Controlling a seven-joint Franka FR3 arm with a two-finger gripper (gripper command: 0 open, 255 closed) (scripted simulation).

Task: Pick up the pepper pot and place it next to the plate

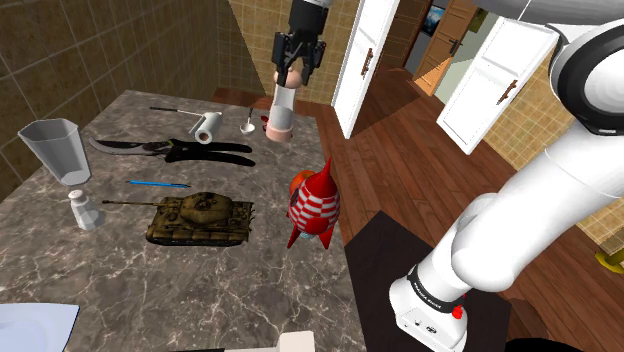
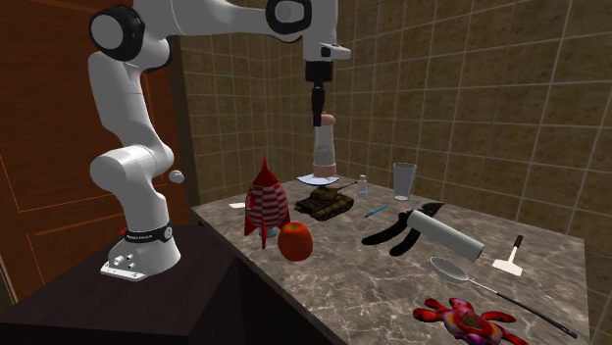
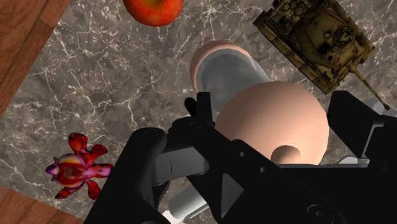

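Gripper (image 1: pixel 293 72) was up, jaws pinching the pot (image 1: pixel 283 108) by its rounded top, pot hanging straight down, clear of the table (image 3: pixel 114 83). Down below the jaws lay the apple (image 3: pixel 153 9), tank (image 3: pixel 315 41) and toy (image 3: pixel 76 167) off to either side. Farther off, past the tank, sat the plate (image 1: pixel 35 322), well apart from the pot.

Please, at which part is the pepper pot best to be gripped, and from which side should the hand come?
Grip the pepper pot at its upper part, around the rounded top, coming straight down from above. It is tall, slim and upright, wider toward the base, so the top is the part that the hand can most likely close around. The hand is shut on it in just this way.
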